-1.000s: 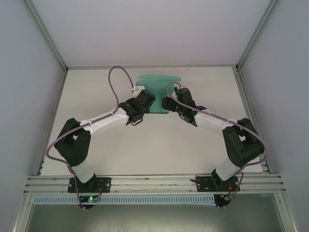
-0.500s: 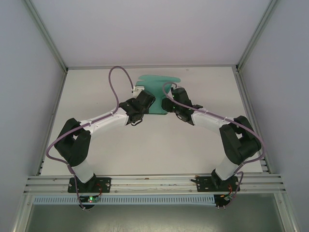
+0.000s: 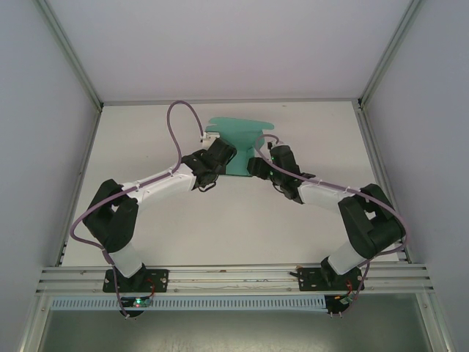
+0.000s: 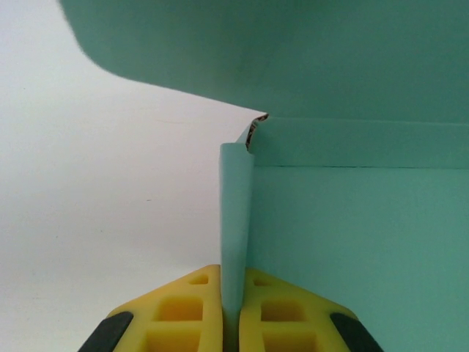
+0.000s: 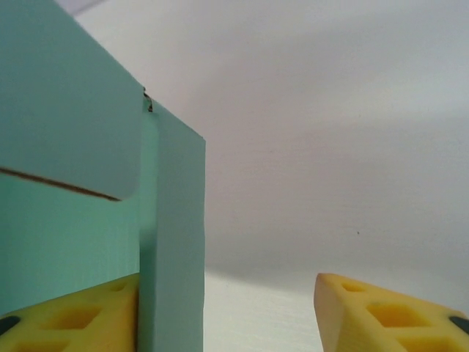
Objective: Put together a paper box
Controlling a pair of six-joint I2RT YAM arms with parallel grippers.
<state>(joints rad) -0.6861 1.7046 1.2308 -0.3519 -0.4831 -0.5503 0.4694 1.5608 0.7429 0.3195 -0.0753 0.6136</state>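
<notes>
The paper box [image 3: 238, 136] is teal-green card lying partly folded at the back middle of the table. My left gripper [image 3: 218, 157] is at its left edge, and in the left wrist view the yellow fingers [image 4: 183, 312] are shut on an upright side flap [image 4: 236, 213] of the box. My right gripper [image 3: 258, 164] is at the box's right edge. Seen from the right wrist, it [image 5: 227, 293] stands open. An upright teal wall [image 5: 174, 242] rests against its left finger [image 5: 80, 315], with a wide gap to the right finger [image 5: 388, 315].
The white table [image 3: 234, 220] is walled by grey panels, with metal rails [image 3: 234, 277] at the near edge. Both arms reach inward from their bases, and purple cables [image 3: 176, 117] loop above the wrists.
The right arm's wrist has shifted slightly back toward the near right. The left arm and the box have stayed put.
</notes>
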